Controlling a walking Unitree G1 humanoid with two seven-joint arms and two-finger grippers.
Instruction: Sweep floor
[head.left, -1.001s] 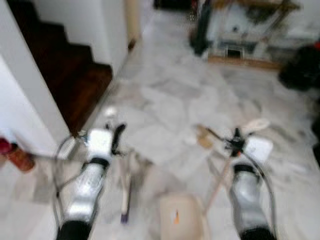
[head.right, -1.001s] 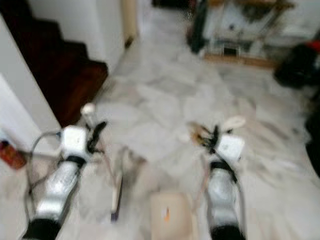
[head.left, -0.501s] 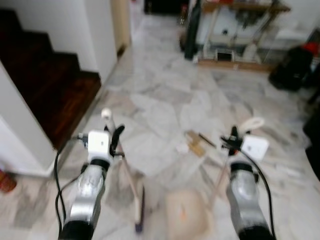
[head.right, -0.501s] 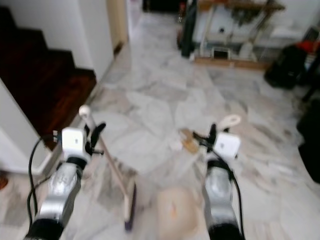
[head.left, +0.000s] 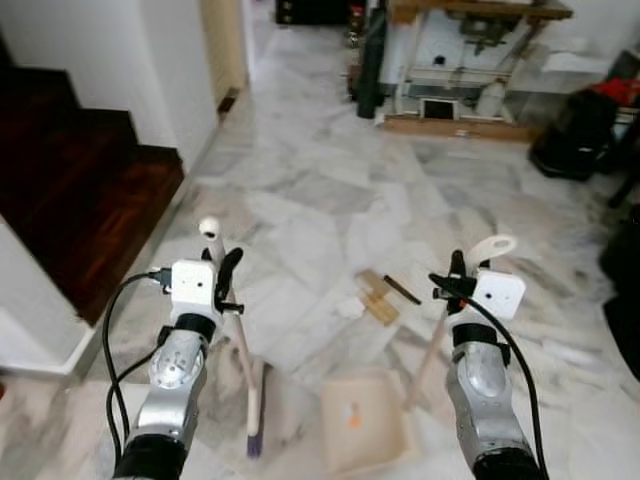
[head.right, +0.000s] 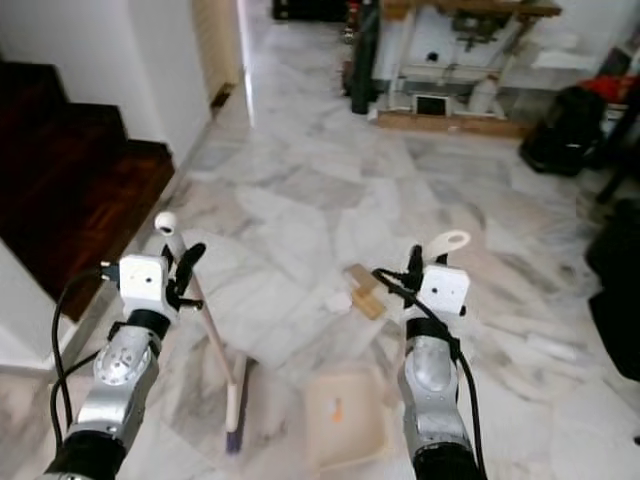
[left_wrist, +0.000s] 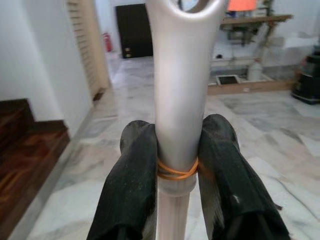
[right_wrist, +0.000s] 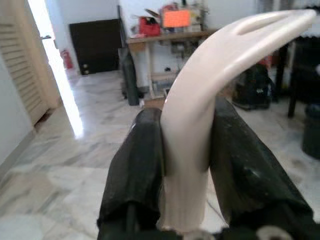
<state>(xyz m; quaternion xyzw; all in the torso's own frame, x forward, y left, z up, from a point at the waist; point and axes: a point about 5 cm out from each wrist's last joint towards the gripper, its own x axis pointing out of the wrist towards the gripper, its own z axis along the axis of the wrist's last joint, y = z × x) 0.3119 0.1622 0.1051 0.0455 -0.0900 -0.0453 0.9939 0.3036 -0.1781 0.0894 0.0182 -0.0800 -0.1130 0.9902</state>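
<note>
Your left gripper is clamped on the pale broom handle, bristles on the marble floor; your right gripper clamps the cream dustpan's handle, its pan near wooden scraps

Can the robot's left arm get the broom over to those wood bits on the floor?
Probably yes. The left gripper holds the broom, and bare floor lies between its head and the wood scraps.
</note>
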